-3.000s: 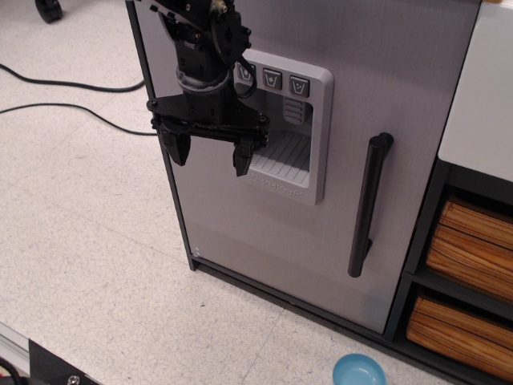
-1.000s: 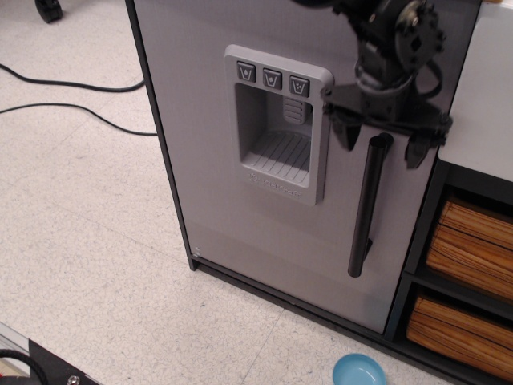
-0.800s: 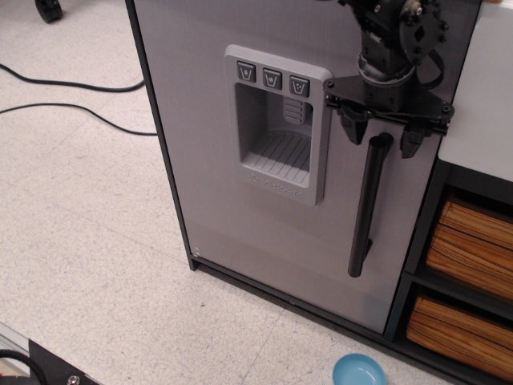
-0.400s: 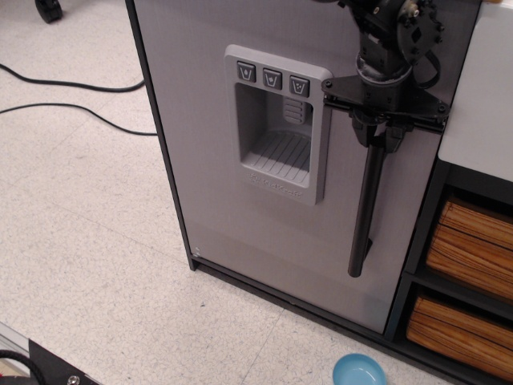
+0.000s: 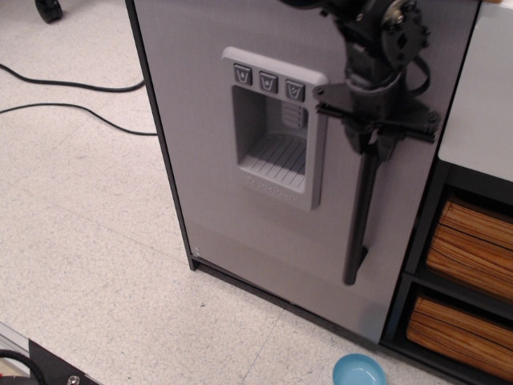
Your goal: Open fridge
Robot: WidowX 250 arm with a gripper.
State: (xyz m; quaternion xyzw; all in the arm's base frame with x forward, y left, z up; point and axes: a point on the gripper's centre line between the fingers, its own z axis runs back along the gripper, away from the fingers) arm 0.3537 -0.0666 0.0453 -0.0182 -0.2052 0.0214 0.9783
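Fingers (image 5: 372, 143) clamp fridge (image 5: 240, 120) handle (image 5: 358, 216); no legible writing.

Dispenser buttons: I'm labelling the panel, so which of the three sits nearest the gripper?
The rightmost button, at the panel's top right corner. It lies closest to the gripper, which is shut on the handle; the other two sit further left.

A lab: speckled tile floor (image 5: 96, 241), loose black cables (image 5: 72, 84) and a toy fridge (image 5: 240, 216).
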